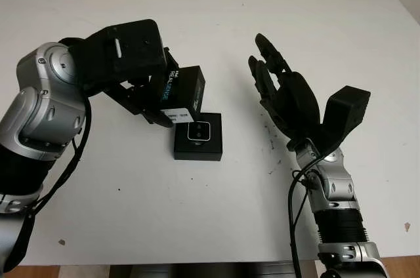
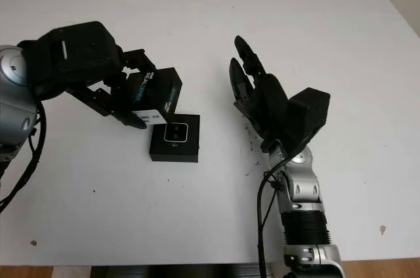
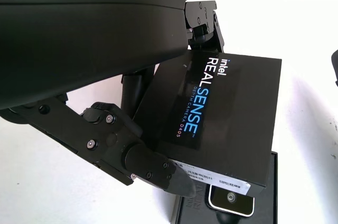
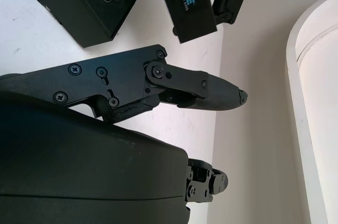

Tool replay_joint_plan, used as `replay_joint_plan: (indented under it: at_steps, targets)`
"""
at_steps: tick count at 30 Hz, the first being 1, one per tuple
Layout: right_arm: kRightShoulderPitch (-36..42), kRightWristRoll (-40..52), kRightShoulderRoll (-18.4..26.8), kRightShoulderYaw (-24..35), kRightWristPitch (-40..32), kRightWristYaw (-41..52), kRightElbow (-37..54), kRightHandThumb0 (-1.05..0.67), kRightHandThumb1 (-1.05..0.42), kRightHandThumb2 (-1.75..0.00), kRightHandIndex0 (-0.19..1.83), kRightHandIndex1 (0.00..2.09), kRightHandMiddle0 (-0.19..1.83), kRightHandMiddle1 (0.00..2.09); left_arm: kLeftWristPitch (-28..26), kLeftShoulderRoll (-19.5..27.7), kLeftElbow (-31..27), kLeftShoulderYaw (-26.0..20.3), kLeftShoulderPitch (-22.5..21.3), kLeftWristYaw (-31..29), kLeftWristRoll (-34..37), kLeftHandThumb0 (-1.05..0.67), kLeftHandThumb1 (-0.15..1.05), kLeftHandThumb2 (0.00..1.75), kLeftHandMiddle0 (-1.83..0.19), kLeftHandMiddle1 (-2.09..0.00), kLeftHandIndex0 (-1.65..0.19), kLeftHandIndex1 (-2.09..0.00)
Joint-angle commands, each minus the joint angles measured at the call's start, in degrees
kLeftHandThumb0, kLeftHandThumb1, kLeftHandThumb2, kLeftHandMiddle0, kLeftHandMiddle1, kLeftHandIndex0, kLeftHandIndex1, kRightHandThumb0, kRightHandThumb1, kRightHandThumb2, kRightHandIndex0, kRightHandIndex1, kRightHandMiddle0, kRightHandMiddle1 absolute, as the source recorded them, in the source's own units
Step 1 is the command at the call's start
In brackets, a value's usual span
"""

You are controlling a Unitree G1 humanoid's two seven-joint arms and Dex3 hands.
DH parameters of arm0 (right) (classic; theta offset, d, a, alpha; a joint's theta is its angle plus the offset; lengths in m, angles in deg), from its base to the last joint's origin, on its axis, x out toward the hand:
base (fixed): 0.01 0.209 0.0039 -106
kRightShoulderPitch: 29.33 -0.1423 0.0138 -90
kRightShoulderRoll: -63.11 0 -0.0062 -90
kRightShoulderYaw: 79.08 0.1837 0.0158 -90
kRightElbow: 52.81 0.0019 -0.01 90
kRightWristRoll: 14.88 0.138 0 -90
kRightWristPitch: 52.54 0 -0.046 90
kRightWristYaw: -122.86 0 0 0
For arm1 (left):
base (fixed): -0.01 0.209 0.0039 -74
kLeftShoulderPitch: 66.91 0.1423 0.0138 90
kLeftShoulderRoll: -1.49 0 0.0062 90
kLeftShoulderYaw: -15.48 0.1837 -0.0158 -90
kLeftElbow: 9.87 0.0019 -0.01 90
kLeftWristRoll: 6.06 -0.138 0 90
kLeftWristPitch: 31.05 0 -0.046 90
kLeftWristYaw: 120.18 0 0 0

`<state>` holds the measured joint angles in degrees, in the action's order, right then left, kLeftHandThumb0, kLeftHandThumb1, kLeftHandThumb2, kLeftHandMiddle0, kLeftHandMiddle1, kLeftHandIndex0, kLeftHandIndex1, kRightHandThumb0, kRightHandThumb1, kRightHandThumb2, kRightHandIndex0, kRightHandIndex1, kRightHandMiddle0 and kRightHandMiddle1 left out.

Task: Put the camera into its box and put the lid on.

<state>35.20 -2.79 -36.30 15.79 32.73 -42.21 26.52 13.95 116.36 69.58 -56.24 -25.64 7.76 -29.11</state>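
A black box base [image 1: 198, 145] sits on the white table [image 1: 216, 212] with the small silver-faced camera [image 1: 197, 132] lying in it. My left hand [image 1: 146, 98] is shut on the black RealSense lid [image 1: 179, 93], holding it tilted just above and behind the base's far left edge. In the left wrist view the lid [image 3: 216, 118] hangs over the camera [image 3: 229, 201]. My right hand [image 1: 279, 88] is open, raised above the table to the right of the box, holding nothing.
The white table extends wide around the box. Small dark specks [image 1: 270, 140] mark the surface between the box and my right hand. The table's front edge [image 1: 197, 264] runs near the bottom.
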Motion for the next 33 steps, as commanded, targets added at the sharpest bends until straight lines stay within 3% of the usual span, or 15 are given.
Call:
replay_joint_plan:
  at_steps: [1, 7, 13, 18, 22, 27, 33]
  targets:
    - [0.4, 0.0, -0.3, -0.2, 0.2, -0.1, 0.7, -0.55, -1.05, -0.55, -0.03, 0.05, -0.12, 0.18, 0.8, -0.1, -1.1, 0.7, 1.0, 1.1, -0.5, -0.35, 1.05, 0.26, -0.65, -2.08, -0.46, -2.09]
    - [0.3, -0.3, -0.8, -0.3, 0.6, -0.7, 0.4, -0.54, -1.05, -0.56, -0.03, 0.05, -0.11, 0.18, 1.8, -1.2, -1.3, 1.0, 1.9, 2.0, 0.3, -0.32, 1.05, 0.27, -0.8, -2.09, -0.59, -2.09]
    - [0.1, -0.3, -1.2, -0.3, 0.4, -1.0, 0.5, -0.55, -1.05, -0.55, -0.04, 0.04, -0.12, 0.18, -1.3, -1.1, -1.7, 2.4, 1.7, 0.6, 0.7, -0.31, 1.05, 0.28, -0.9, -2.09, -0.7, -2.09]
    - [-0.1, -0.4, -1.2, -0.2, 0.5, -1.2, 0.4, -0.55, -1.05, -0.54, -0.03, 0.05, -0.11, 0.19, -4.8, -0.4, -2.7, 4.0, 1.0, -0.9, 0.4, -0.32, 1.05, 0.28, -0.64, -2.09, -0.5, -2.09]
    - [-0.4, -0.4, -1.3, -0.3, 0.0, -1.6, 0.6, -0.55, -1.05, -0.54, -0.04, 0.05, -0.12, 0.18, -6.8, -0.1, -3.6, 4.3, 0.6, -1.9, 1.0, -0.31, 1.05, 0.27, -0.67, -2.09, -0.51, -2.09]
    - [-0.7, -0.7, -1.5, -0.6, 0.9, -1.6, 0.1, -0.54, -1.05, -0.55, -0.03, 0.05, -0.11, 0.18, -5.5, 0.5, -4.3, 3.4, 1.7, -1.8, 2.9, -0.31, 1.05, 0.26, -0.64, -2.09, -0.48, -2.09]
    - [-0.9, -1.3, -2.1, -1.0, 0.7, -2.3, 0.4, -0.54, -1.05, -0.57, -0.03, 0.05, -0.11, 0.19, -4.7, 1.2, -5.4, 3.4, 3.1, -1.4, 4.2, -0.32, 1.05, 0.25, -0.38, -2.09, -0.33, -2.09]
